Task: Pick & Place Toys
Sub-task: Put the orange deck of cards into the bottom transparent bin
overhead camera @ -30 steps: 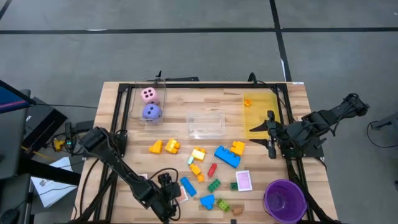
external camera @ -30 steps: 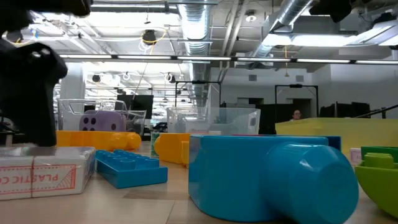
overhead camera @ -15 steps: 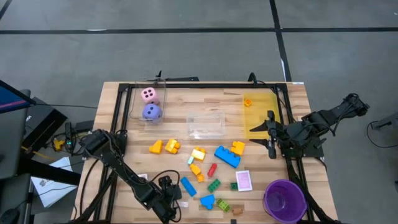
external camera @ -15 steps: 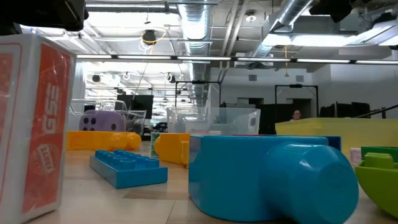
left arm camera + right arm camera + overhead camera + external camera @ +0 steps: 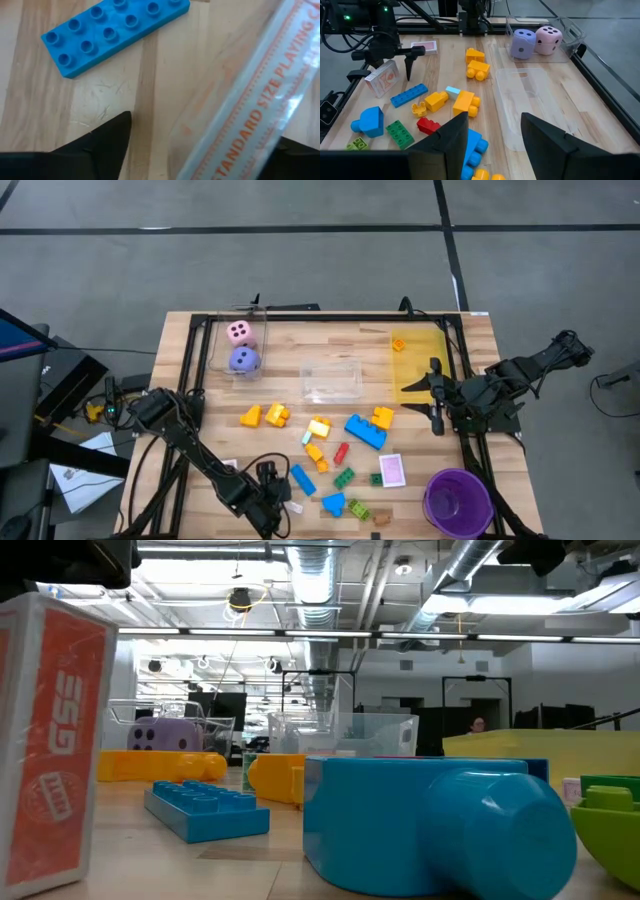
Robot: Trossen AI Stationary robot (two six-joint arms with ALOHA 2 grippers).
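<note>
A clear box of red playing cards stands tilted on one long edge near the table's near edge, a little left of the middle, tall at the left of the low view. My left gripper is open and points steeply down, its fingers either side of the box. A long blue brick lies flat just beyond. Other bricks and a pink card lie spread over the table's middle. My right gripper hangs open above the right side, holding nothing. My left gripper has the card box between its fingers, coming from above at a slant. The box's broad face leans against the inner side of one finger. The other finger stands apart from it, bare wood between. The box's lower edge is on the table.
A pink die and a purple die sit in a clear bin at the far left. A clear bin and a yellow see-through bin stand at the far middle and right. A purple cup is at the near right.
The card box, which lay flat on the table a second ago, has been tipped up onto its long edge and now leans slightly. My left gripper has stayed at the same spot and rolled a little about its own line.
</note>
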